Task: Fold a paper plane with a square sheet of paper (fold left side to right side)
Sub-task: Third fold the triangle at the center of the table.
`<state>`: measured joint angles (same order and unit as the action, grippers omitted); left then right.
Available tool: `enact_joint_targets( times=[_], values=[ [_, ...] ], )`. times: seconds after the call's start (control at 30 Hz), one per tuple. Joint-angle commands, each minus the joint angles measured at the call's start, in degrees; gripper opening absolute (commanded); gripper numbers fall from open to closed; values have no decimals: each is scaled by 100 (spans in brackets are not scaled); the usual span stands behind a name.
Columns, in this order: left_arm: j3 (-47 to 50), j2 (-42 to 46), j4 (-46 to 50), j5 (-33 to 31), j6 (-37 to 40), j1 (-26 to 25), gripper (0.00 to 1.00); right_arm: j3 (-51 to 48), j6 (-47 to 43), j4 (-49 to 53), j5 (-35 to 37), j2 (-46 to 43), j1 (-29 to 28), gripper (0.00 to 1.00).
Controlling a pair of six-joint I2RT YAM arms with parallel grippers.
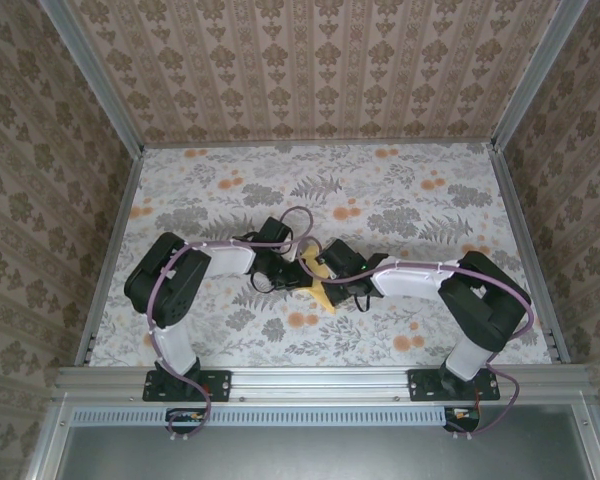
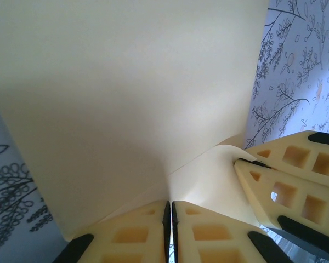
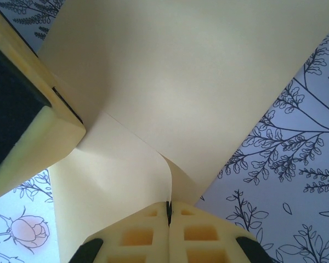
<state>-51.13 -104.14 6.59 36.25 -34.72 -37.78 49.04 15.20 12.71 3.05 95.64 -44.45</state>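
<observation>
At the middle of the table (image 1: 210, 190), left gripper (image 2: 170, 216) and right gripper (image 3: 169, 215) both clamp the paper sheet (image 2: 126, 98); its edges should align before creasing

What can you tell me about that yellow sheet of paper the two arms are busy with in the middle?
The paper is thin, plain and pale yellow, matt, with no print on it. It is partly folded: one flap curls over another layer, with a soft crease between them. It sits near the middle of the flowered table, between the two arms. The left tool and the right tool each pinch it with fingers closed, close to each other.
</observation>
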Motion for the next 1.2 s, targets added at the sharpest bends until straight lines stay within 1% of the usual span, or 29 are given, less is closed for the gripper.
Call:
enact_joint_targets(
  times=[0.0, 0.17, 0.3, 0.37, 0.47, 0.57, 0.63, 0.7, 0.83, 1.03, 1.17],
  values=[
    [241, -67, 194, -265, 96, 34, 13, 252, 185, 391, -199, -27, 108, 4],
    [279, -73, 167, -294, 71, 25, 13, 536, 372, 760, -258, -469, 311, 20],
    [288, -68, 141, -292, 66, 19, 13, 665, 572, 1200, -345, -826, 375, 23],
    [284, -58, 141, -294, 62, 17, 13, 674, 806, 1426, -560, -981, 375, 21],
    [280, -29, 150, -301, 68, 16, 12, 511, 1434, 1427, -1065, -1181, 368, 12],
    [287, -12, 145, -303, 67, 24, 13, 167, 2273, 914, -1608, -1278, 333, 3],
    [285, -10, 158, -314, 71, 16, 12, -15, 2764, 495, -1825, -1232, 243, 0],
    [277, -1, 167, -320, 71, 22, 12, -61, 3087, 198, -1896, -1096, 117, 0],
    [284, -1, 172, -331, 71, 16, 12, 62, 3299, -57, -1920, -630, -68, 0],
    [285, -1, 159, -314, 71, 12, 12, 212, 3384, -97, -1811, -175, -99, 0],
    [262, -1, 158, -316, 71, 16, 12, 288, 3395, -16, -1730, -28, -98, 0]
  ],
)
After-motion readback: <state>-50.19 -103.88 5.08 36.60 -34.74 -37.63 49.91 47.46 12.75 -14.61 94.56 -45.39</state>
